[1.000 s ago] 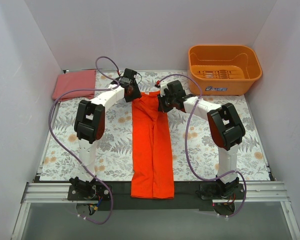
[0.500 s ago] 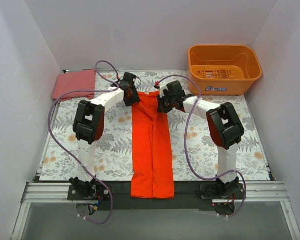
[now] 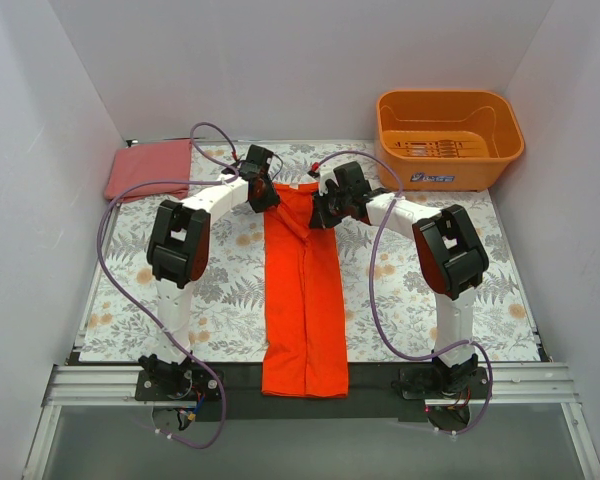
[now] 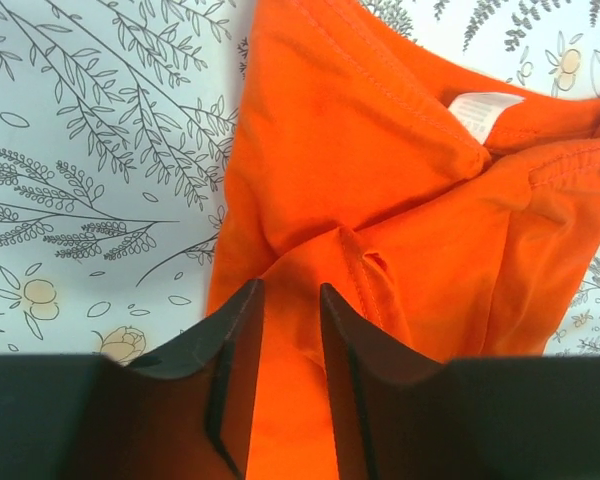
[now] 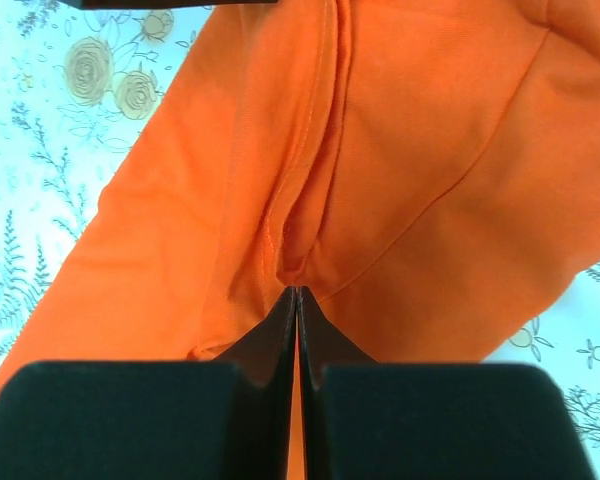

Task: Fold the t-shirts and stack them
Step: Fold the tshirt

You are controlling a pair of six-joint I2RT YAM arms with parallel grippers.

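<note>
Narrowing on the vivid orange-red cloth t-shirt [image 3: 302, 300] at twelve o'clock, the left pincer [image 4: 288, 290] nears its grip. The right pincer [image 5: 296, 292] already clamps it; folding can likely begin.

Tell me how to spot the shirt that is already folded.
Start at the flower-patterned table and look to its far left corner, opposite the rigid orange plastic tub. There lies the dull pinkish-red cloth shirt, folded into a flat rectangle. Unlike the long vivid orange-red shirt in the middle, it is compact and duller.
</note>
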